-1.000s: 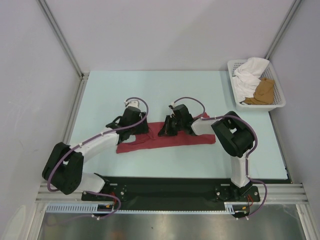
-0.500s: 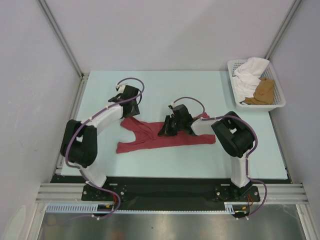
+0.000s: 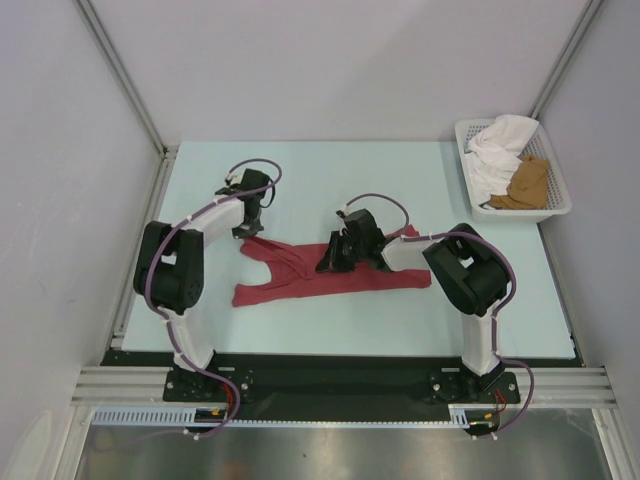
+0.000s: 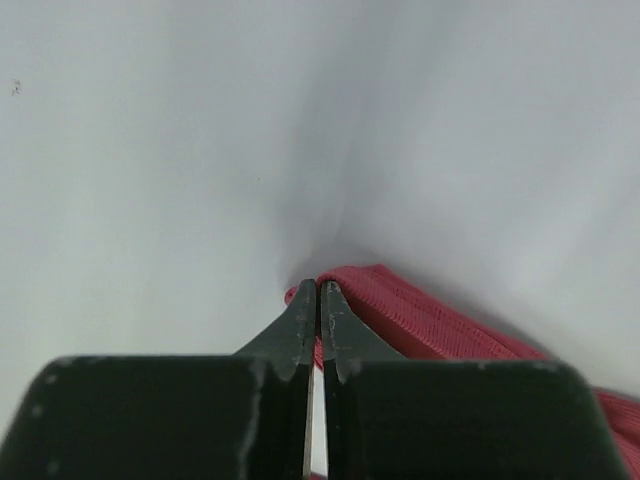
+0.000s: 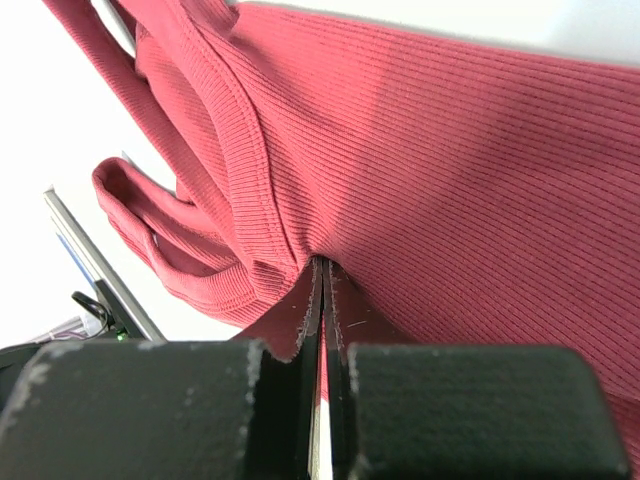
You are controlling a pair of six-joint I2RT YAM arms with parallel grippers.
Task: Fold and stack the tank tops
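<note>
2 tank tops are in sight. The dark red tank top (image 3: 290, 285) lies flat near the middle of the counter (image 3: 400, 180), its length running from 9 o'clock to 3 o'clock in the overhead view, with the straps at the 9 o'clock end. 1 strap reaches up toward 10 o'clock, where the left gripper (image 4: 320, 290) meets it. That gripper's fingers are pressed together, and the strap's ribbed red edge sits right at their tips. It seems to be nipped between them, though the wrist view is too tight to be sure.

The right gripper (image 5: 321, 265) stands over the middle of the same garment. Its fingers are clamped on a small pucker of the ribbed cloth beside the scooped neckline.

The tan-brown tank top (image 3: 527, 183) lies crumpled in the white mesh basket (image 3: 560, 212) at the counter's 2 o'clock corner, beside a bunched white cloth (image 3: 497, 150).
</note>
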